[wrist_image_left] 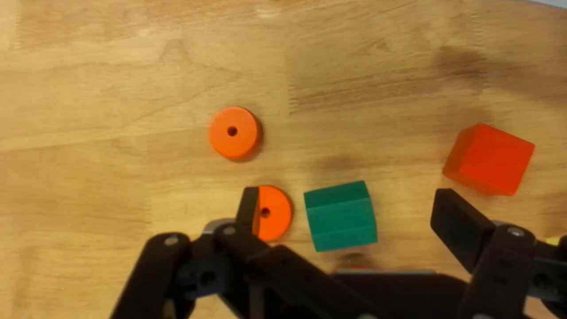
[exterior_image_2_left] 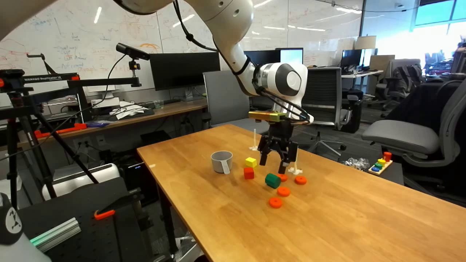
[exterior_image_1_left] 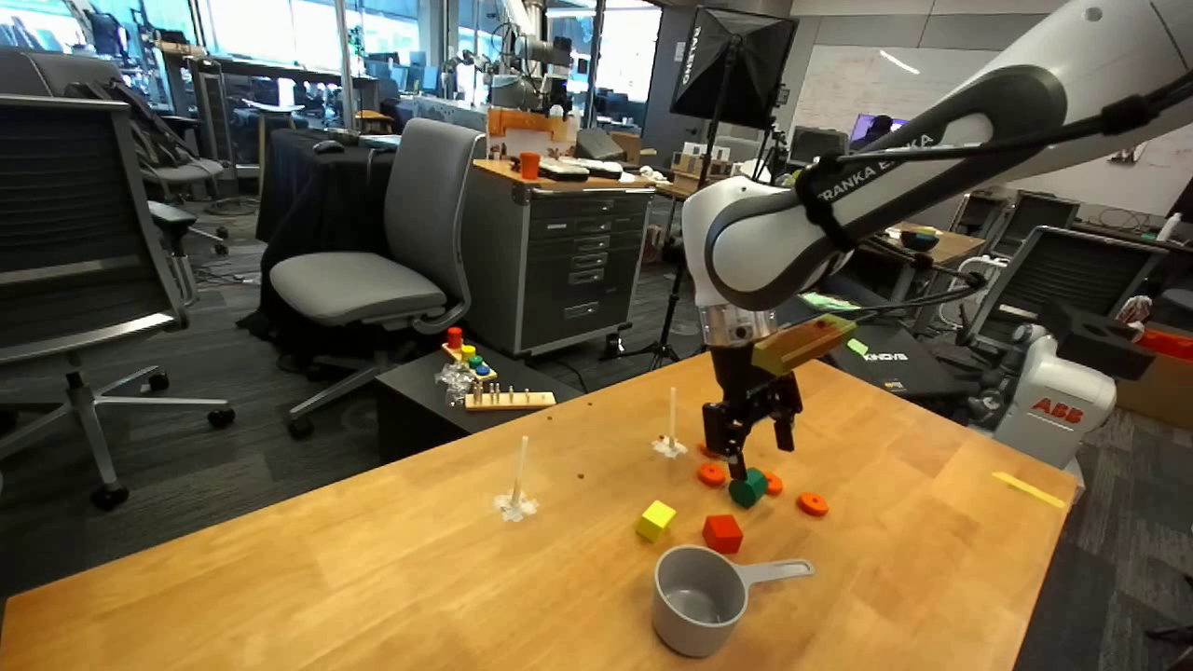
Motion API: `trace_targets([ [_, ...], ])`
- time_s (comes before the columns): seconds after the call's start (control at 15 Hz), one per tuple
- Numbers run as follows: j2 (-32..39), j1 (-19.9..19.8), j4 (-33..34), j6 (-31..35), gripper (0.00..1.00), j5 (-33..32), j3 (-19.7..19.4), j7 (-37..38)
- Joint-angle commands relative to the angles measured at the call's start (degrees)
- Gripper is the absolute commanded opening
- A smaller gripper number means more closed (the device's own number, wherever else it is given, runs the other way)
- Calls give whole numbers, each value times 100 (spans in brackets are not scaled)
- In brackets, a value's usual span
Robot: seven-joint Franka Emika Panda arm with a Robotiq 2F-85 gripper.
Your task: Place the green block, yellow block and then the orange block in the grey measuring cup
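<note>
The green block (wrist_image_left: 341, 217) lies on its side on the worktop (exterior_image_2_left: 346, 218), not yet in the cup (exterior_image_2_left: 217, 163). In an exterior view it rests well in from the worktop's left edge and farther than the cup from the left corner. The end effector (exterior_image_2_left: 272, 164) hangs above it, fingers spread apart, holding nothing; the wrist view shows one finger off each end of the block. Their exact height cannot be told.

The block looks like painted wood: probably light, stiff and hard to damage. Its smooth facets might slip under a skewed squeeze, and its many-sided shape could let it roll if nudged broadside. The best hold is likely across its two flat ends, which the fingers roughly face. It sits slightly askew to them, so a small wrist turn should help them bear flat; moderate force ought to do.

On one side a finger overlaps an orange disc (wrist_image_left: 277, 212) in the wrist view, so a straight descent might press on it. The opposite finger shows between the block and the red cube (wrist_image_left: 491, 159).

The yellow block (exterior_image_2_left: 251, 162), nearer the left corner than the green block, should handle much alike, gripped by opposite side faces.
</note>
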Motion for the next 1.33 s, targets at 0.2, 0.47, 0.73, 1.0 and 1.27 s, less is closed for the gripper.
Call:
trace_targets([
  [0.2,151,-76,-366,414,100,56,-193,43],
  [0.47,270,27,-304,544,100,-24,-247,91],
  [0.73,425,147,-79,460,100,-115,-291,146],
  [1.0,572,293,172,340,100,-265,-354,232],
  [1.27,766,427,546,164,100,-466,-475,322],
])
